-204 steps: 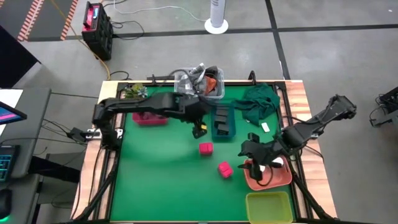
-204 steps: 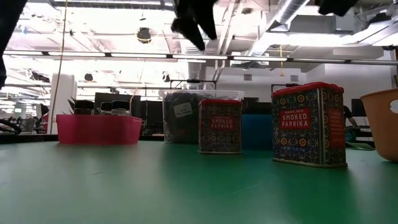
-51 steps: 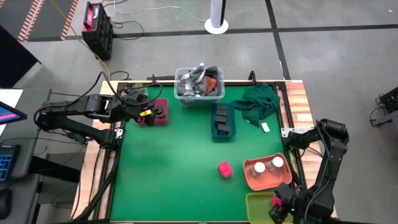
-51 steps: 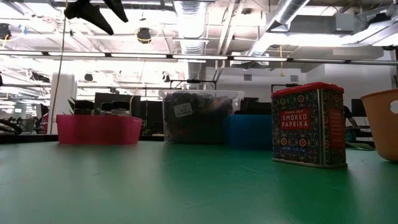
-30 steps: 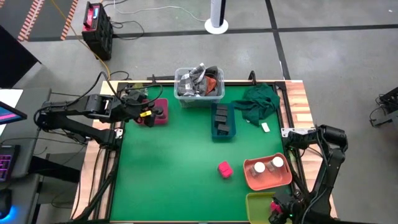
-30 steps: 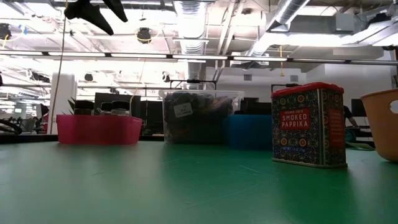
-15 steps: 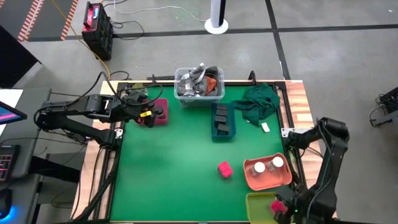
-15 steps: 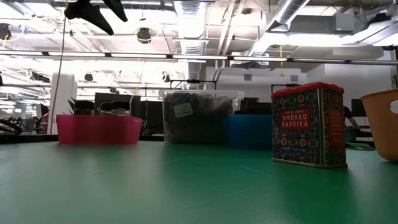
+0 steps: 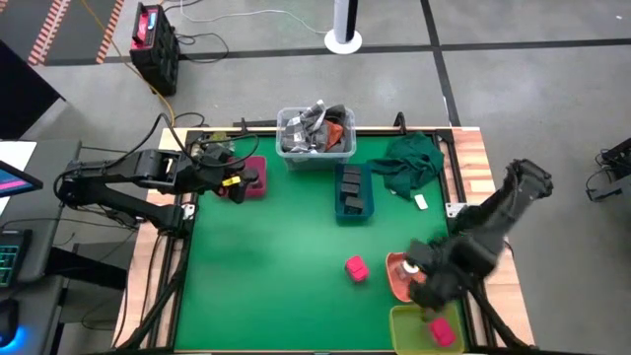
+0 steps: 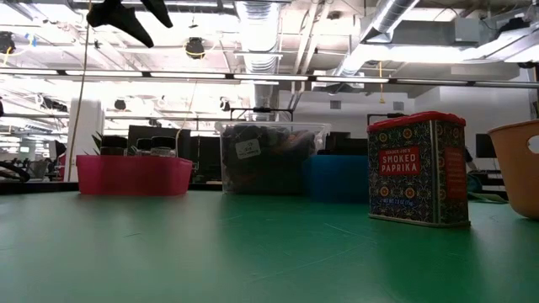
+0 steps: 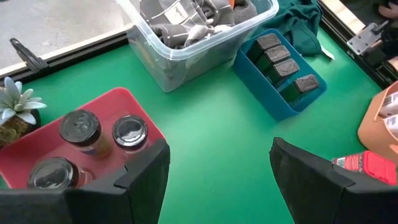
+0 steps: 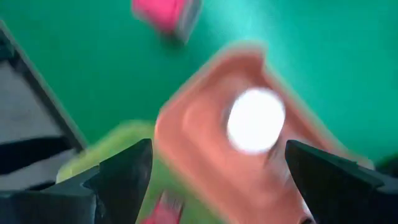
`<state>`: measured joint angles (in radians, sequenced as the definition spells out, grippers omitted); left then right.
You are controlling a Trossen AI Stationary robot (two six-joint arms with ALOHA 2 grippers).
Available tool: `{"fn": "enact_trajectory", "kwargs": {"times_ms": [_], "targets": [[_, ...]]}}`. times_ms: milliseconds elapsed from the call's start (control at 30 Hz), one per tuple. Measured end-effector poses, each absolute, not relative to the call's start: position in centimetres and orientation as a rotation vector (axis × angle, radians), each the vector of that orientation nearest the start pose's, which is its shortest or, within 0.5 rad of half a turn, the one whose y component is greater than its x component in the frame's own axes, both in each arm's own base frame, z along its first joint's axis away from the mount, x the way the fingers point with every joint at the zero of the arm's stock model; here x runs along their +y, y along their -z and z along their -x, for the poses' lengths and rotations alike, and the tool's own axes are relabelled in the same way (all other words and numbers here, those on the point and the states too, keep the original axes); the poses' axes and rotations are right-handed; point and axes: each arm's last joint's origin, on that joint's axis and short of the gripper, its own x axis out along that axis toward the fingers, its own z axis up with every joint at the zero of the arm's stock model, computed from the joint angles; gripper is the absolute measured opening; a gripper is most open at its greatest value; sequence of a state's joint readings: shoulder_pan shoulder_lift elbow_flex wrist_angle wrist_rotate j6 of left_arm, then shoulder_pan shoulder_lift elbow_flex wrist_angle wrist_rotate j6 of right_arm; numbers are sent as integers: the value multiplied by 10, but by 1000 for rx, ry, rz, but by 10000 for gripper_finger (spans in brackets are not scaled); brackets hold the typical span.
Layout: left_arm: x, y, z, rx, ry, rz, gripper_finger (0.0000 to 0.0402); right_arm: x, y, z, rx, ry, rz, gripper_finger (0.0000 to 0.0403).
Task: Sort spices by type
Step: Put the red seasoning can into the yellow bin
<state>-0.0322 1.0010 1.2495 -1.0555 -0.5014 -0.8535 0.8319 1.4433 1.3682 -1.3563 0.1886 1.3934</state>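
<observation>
Your spices sit in four groups: three dark round jars stand in the red tray at the table's left rear, four dark grey rectangular boxes fill the blue tray near the middle rear, and a white-capped round jar shows in the orange tray at the right front, the rest of that tray being hidden from above by the arm. One bright pink block lies in the yellow-green tray at the front right corner, while a second one, a pink paprika tin, stands alone on the green table just left of the orange tray (the low view reads "SMOKED PAPRIKA" on its side). Your right gripper hovers over the orange tray where it meets the yellow-green one, its fingers spread wide with nothing between them. Your left gripper hangs above the red tray, its fingers also wide apart and empty. Behind the blue tray you have the clear bin of clutter, a crumpled green cloth to its right, and a small potted plant beside the red tray.
</observation>
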Motion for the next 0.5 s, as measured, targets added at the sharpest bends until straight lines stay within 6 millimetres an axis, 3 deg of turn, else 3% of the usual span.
{"fn": "enact_trajectory", "kwargs": {"times_ms": [167,300,500], "targets": [[9,-377,-165,531,-745,600,263,132,-316,-216,1214,380,-397,388],[9,-377,-165,530,-745,601,263,102,-318,-253,1120,295,-469,388],[9,-377,-165,518,-756,634,263,93,-298,-282,1163,276,-491,388]]}}
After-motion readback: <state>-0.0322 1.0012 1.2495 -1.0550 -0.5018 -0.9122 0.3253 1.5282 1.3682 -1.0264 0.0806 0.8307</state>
